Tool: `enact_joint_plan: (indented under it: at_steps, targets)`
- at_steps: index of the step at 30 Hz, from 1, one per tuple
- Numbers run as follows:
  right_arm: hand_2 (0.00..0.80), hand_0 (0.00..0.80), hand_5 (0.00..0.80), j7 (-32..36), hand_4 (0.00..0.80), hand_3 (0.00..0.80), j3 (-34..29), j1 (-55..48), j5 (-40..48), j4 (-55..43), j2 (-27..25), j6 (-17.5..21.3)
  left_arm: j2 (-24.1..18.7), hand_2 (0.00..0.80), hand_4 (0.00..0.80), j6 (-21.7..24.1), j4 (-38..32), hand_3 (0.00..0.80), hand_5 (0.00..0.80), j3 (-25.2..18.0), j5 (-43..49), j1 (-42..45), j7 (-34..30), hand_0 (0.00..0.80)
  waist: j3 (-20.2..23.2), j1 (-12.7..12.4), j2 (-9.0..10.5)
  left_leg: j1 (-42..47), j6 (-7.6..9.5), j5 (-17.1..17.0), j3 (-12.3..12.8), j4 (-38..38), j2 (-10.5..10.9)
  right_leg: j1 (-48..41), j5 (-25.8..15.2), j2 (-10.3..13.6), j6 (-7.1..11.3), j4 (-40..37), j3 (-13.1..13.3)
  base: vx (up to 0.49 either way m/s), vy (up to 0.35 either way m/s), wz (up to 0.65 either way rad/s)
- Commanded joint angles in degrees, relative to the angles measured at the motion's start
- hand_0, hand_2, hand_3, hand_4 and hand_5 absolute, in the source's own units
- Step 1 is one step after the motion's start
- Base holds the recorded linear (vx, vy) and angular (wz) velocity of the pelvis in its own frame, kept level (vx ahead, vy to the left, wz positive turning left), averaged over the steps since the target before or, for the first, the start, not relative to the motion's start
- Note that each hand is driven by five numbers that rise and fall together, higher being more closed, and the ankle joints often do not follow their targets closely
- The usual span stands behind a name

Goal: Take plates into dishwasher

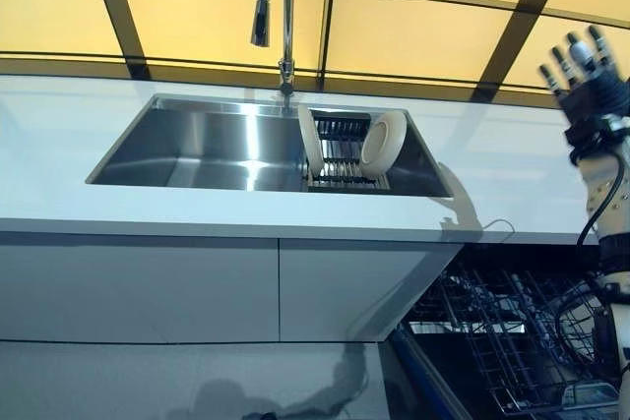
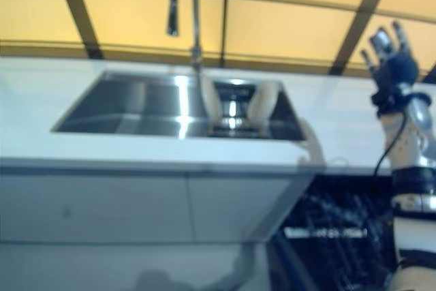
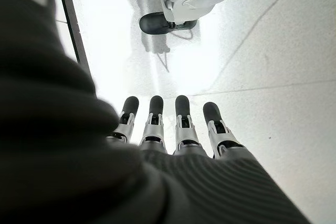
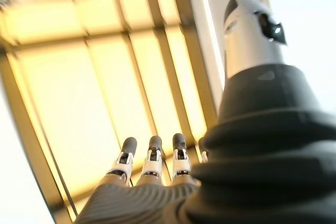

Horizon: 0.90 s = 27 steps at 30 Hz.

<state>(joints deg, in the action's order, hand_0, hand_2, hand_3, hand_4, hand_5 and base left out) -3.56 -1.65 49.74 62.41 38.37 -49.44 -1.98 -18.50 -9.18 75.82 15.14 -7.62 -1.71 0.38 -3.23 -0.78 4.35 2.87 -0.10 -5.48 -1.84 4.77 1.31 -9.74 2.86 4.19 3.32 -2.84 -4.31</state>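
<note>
Two white plates stand on edge in a black rack in the right part of the steel sink: a thin one on the left and a round one on the right. My right hand is raised above the counter at the far right, fingers straight, holding nothing; it also shows in the right eye view. My left hand shows only in its wrist view, fingers straight, pointing at the floor, empty. The open dishwasher's wire rack is at the lower right, below the counter.
A tall tap rises behind the sink. The white counter runs across the view, with grey cabinet fronts below it. A yellow panelled wall stands behind.
</note>
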Motion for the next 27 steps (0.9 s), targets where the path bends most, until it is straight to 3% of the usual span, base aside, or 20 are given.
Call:
enact_joint_plan:
  at_steps: [1, 2, 4, 5, 6, 8, 10, 14, 18, 20, 21, 22, 27]
  targets:
    - [0.0, 0.0, 0.0, -5.59, 0.0, 0.0, 9.42, 10.02, -6.19, 4.06, -4.84, 2.89, -2.45, 0.0, 0.0, -0.17, 1.79, 0.0, 0.0, 3.4, 0.57, -1.89, -0.09, 0.0, 0.23, -1.96, -0.72, -0.28, 1.32, 5.62, -1.51, -5.6, -0.83, 14.96, -6.5, 3.63, 3.88, 28.81, 0.62, 0.009, 0.03, -0.15]
    - [0.0, 0.0, 0.0, -6.59, 0.0, 0.0, 11.27, 10.94, -9.47, 4.66, -5.18, 3.09, -3.27, 0.0, 0.0, -0.41, 0.89, 0.0, 0.0, 3.64, -0.1, -1.99, -0.17, 0.0, -0.79, -1.75, -0.66, 0.13, 1.17, 5.59, -1.74, -5.61, -0.63, 17.76, -8.57, 4.07, 4.08, 29.89, 1.52, 0.032, -0.029, -0.19]
    - [0.0, 0.0, 0.0, -6.38, 0.0, 0.0, 15.44, 13.94, -17.06, 7.59, -4.7, 2.71, -4.16, 0.0, 0.0, 0.48, -0.03, 0.0, 0.0, 3.96, -4.22, -2.51, -0.09, 0.0, -1.78, -2.29, -0.08, 0.81, -0.37, 6.16, -0.2, -6.65, -1.38, 17.32, -10.07, 7.82, 3.84, 17.62, -0.62, 0.041, -0.139, -0.09]
    - [0.0, 0.0, 0.0, -6.04, 0.0, 0.0, 16.1, 14.69, -17.8, 8.31, -4.58, 2.62, -4.07, 0.0, 0.0, 0.74, -0.03, 0.0, 0.0, 3.79, -4.83, -2.7, 0.05, 0.0, -1.99, -2.31, -0.24, 0.91, -0.54, 6.42, 0.07, -6.93, -1.71, 16.73, -10.22, 7.99, 3.82, 15.81, -1.13, 0.003, -0.209, -0.08]
    - [0.0, 0.0, 0.0, -5.65, 0.0, 0.0, 17.98, 17.05, -20.16, 10.65, -3.74, 1.29, -4.05, 0.0, 0.0, 0.62, -0.71, 0.0, 0.0, 2.73, -6.48, -4.1, 0.87, 0.0, -2.36, -2.54, 0.05, 0.21, -1.03, 6.91, 1.36, -7.56, -3.67, 14.97, -8.25, 6.95, 3.48, 10.67, -1.07, -0.028, -0.221, -0.15]
    - [0.0, 0.0, 0.0, -3.54, 0.0, 0.0, 19.83, 18.73, -21.09, 11.78, -3.61, -4.36, -3.15, 0.0, 0.0, -0.56, -1.3, 0.0, 0.0, 1.72, -8.46, -5.04, 2.31, 0.0, -2.1, -3.08, 0.48, -0.06, -2.58, 5.54, 3.6, -7.04, -6.2, 12.46, -7.66, 6.18, 3.56, 7.65, -3.44, -0.026, -0.226, -0.04]
    - [0.0, 0.0, 0.0, -0.62, 0.0, 0.0, 21.01, 18.66, -20.95, 13.45, -3.83, -7.71, -1.83, 0.0, 0.0, -0.62, -0.96, 0.0, 0.0, 1.52, -5.5, -5.06, 1.57, 0.0, -1.94, -3.66, 1.11, -0.41, -2.99, 4.58, 3.37, -6.31, -6.76, 10.07, -7.6, 5.67, 3.22, 5.18, -3.86, 0.063, -0.149, 0.1]
    - [0.0, 0.0, 0.0, 6.21, 0.0, 0.0, 23.16, 19.37, -22.89, 16.99, -2.97, -10.19, -1.1, 0.0, 0.0, -1.52, 0.59, 0.0, 0.0, 1.22, -5.25, -5.13, 2.55, 0.0, -0.85, -4.07, 1.57, 0.34, -3.55, 4.08, 2.65, -4.24, -7.27, 7.95, -6.75, 5.5, 2.82, 3.57, -4.93, 0.11, -0.076, 0.22]
    - [0.0, 0.0, 0.0, 7.83, 0.0, 0.0, 24.57, 19.45, -22.22, 16.04, -2.37, -11.63, -0.74, 0.0, 0.0, -1.79, 0.6, 0.0, 0.0, 1.42, -4.75, -4.45, 3.24, 0.0, -0.96, -3.94, 1.13, 1.06, -4.09, 4.03, 1.97, -3.91, -7.68, 7.9, -5.66, 5.52, 2.48, 4.9, -5.44, 0.105, -0.045, -0.02]
    - [0.0, 0.0, 0.0, 7.68, 0.0, 0.0, 25.26, 20.55, -22.18, 16.27, -0.75, -11.23, -0.53, 0.0, 0.0, -0.81, 1.03, 0.0, 0.0, 0.23, -6.12, -3.13, 4.7, 0.0, -1.37, -4.49, 1.84, -0.26, -4.91, 5.77, 1.81, -10.49, -7.35, 7.29, -5.58, 5.38, 1.44, 3.81, -5.33, 0.128, -0.064, -0.03]
    - [0.0, 0.0, 0.0, 6.76, 0.0, 0.0, 25.8, 20.79, -22.53, 16.14, -0.41, -10.69, -0.34, 0.0, 0.0, 0.15, 0.97, 0.0, 0.0, -0.4, -4.82, -2.49, 4.6, 0.0, -2.05, -5.03, 1.9, -3.04, -5.24, 4.87, 0.71, -15.95, -6.62, 6.97, -5.58, 5.15, 0.94, 3.63, -4.88, 0.118, -0.032, -0.04]
    - [0.0, 0.0, 0.0, 4.56, 0.0, 0.0, 26.2, 20.61, -22.27, 14.76, 0.16, -10.62, -0.4, 0.0, 0.0, 0.53, 0.28, 0.0, 0.0, -0.06, -4.16, -2.08, 4.19, 0.0, -2.67, -5.64, 1.52, -5.23, -5.77, 3.29, -0.3, -16.23, -6.01, 6.51, -5.68, 4.76, 0.85, 3.5, -4.52, 0.125, 0.014, -0.08]
    - [0.0, 0.0, 0.0, -1.24, 0.0, 0.0, 25.76, 18.52, -22.17, 6.52, 1.24, -12.27, -0.8, 0.0, 0.0, -0.42, -2.11, 0.0, 0.0, 2.99, -4.76, -2.83, 2.58, 0.0, -4.08, -4.93, -0.09, -3.19, -4.39, 1.66, 1.18, -4.77, -5.92, 8.25, -7.64, 5.53, 2.76, 3.03, -4.4, 0.091, 0.067, 0.01]
